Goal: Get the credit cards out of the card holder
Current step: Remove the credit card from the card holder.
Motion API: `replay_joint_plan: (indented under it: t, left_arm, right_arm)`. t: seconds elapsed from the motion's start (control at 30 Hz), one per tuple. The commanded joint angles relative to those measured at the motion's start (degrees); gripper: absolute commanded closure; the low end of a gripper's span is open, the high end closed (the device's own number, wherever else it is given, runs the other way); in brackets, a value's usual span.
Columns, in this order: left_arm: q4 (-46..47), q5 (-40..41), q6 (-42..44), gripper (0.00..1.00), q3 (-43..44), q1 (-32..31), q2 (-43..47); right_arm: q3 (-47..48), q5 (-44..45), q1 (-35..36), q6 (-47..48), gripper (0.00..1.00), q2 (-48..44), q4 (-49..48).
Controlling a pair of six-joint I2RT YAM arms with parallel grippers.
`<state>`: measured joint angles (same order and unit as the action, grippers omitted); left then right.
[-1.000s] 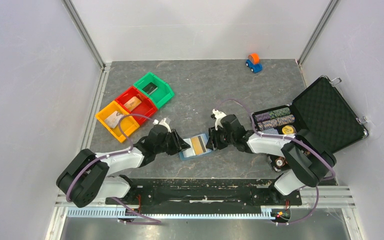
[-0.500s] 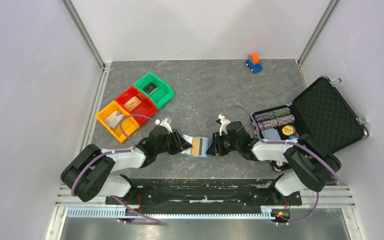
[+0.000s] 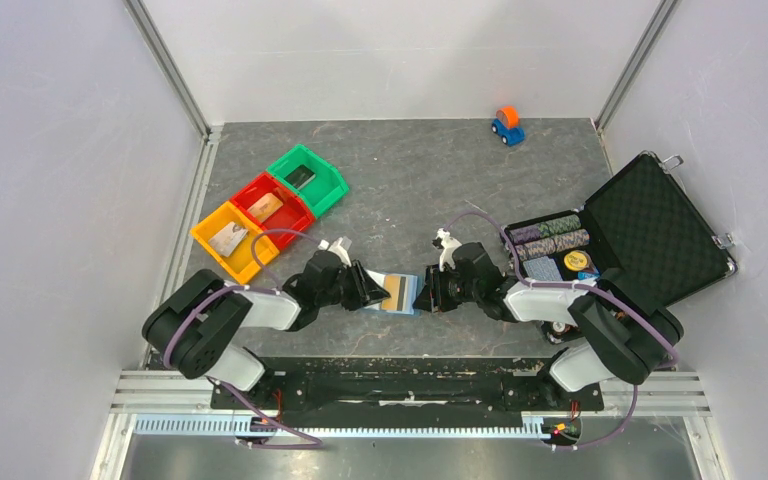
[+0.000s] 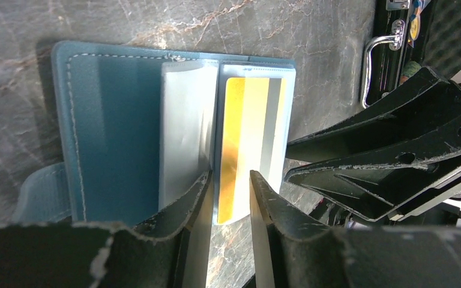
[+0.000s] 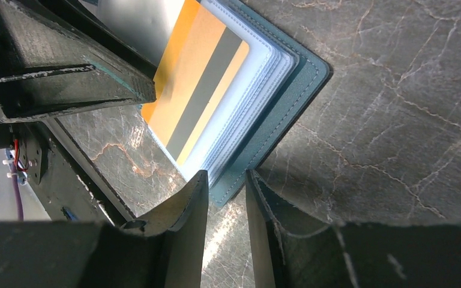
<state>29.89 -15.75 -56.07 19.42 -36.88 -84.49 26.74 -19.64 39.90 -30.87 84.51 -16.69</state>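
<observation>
Blue card holder (image 4: pixel 114 132) lies open on bench (image 4: pixel 156 24), credit card (image 4: pixel 246 144) exposed; left fingers (image 4: pixel 267 210) and right fingers (image 5: pixel 186 207) slightly parted.

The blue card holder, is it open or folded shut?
Open. The card holder lies spread on the table, with its inner sleeves and a gold card showing.

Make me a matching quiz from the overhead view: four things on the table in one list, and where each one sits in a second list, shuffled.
Things:
1. card holder
2. toy car
3. yellow bin
4. black case

Places:
A. far back, right of centre
B. right side, lid open
C. near middle, lying open
D. left side

Pairs: 1-C, 2-A, 3-D, 4-B
</observation>
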Motion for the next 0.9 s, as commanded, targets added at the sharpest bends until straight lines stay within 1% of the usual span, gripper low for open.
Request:
replay_joint_plan:
  t: [0.0, 0.17, 0.3, 0.37, 0.43, 0.67, 0.87]
  left_arm:
    - [5.64, -3.15, -0.45, 0.66, 1.33, -0.29, -3.10]
    - [8.44, -4.38, -1.87, 0.71, 0.80, -0.29, -4.01]
    - [8.98, -4.85, -2.85, 0.82, 0.40, -0.32, -3.33]
    - [9.02, -4.82, -3.38, 0.91, 0.12, -0.30, -2.67]
    - [8.96, -4.97, -3.90, 0.97, 0.01, -0.29, -2.14]
    - [11.70, -6.88, -7.40, 0.98, -0.74, -0.21, -1.36]
    - [4.83, -4.83, -5.08, 0.98, -0.08, -0.12, 1.77]
  right_arm:
    - [1.98, 0.66, 0.21, 0.47, 0.68, -0.66, 1.29]
    - [3.58, 0.64, 0.15, 0.06, 0.69, 0.14, 1.25]
    - [3.48, 1.00, 0.18, 0.03, 0.70, 0.17, 1.43]
    - [3.32, 1.32, 0.18, 0.03, 0.70, 0.13, 1.64]
    - [3.23, 1.80, 0.17, 0.08, 0.71, -0.01, 1.85]
    - [4.08, 3.29, 0.18, 0.35, 0.71, -1.86, 3.73]
    - [5.99, 4.59, 0.18, 0.99, 0.70, -4.60, 6.41]
